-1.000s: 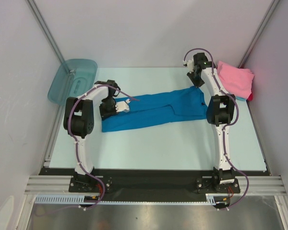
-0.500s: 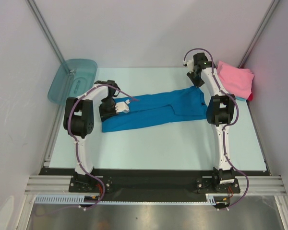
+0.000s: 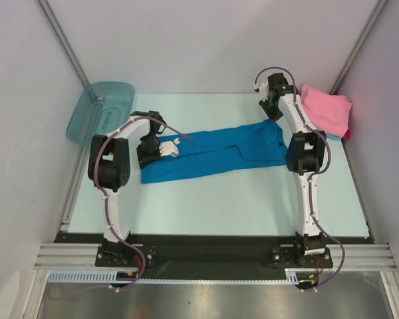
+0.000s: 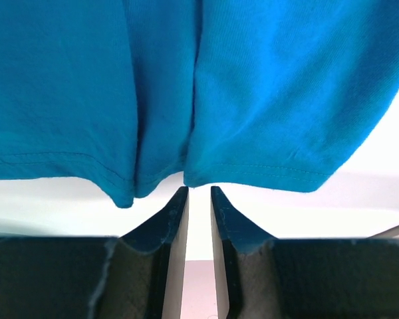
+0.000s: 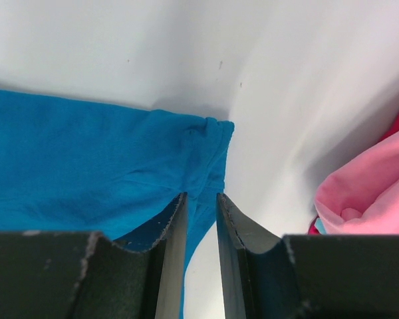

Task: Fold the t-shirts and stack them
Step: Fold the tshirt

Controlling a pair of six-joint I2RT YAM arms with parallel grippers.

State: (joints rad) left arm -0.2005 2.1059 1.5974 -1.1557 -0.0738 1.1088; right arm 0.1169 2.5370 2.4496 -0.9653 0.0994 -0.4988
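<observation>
The blue t-shirt [image 3: 213, 151] lay stretched in a long band across the middle of the desk [image 3: 219, 206], running from the left side up toward the far right. It was folded lengthwise, and a seam line crossed it right of centre.

At its left end, the left gripper [image 3: 171, 145] sat over the left edge of the cloth. From the left wrist camera, the shirt [image 4: 253, 100] filled the upper view, its stitched hem ending right at the left gripper [image 4: 196, 193]. The fingers stood close together with a thin pale gap between them, and creases in the cloth gathered toward their tips. Whether any hem was actually caught there could not be told.

At the far right end, the right gripper [image 3: 272, 114] hovered near the shirt's corner. In the right wrist view the fingers of that gripper [image 5: 201, 198] were drawn near each other with blue cloth [image 5: 86, 159] showing in the gap — part open above the shirt's edge just short of its corner.

The pink t-shirt [image 3: 327, 109] lay folded at the far right corner of the desk, apart from the blue one, with a light blue edge [image 3: 334, 136] and a red edge [image 3: 346, 135] showing beneath it. A teal tub [image 3: 100, 109] leaned tilted at the far left corner — well apart from the shirts.
</observation>
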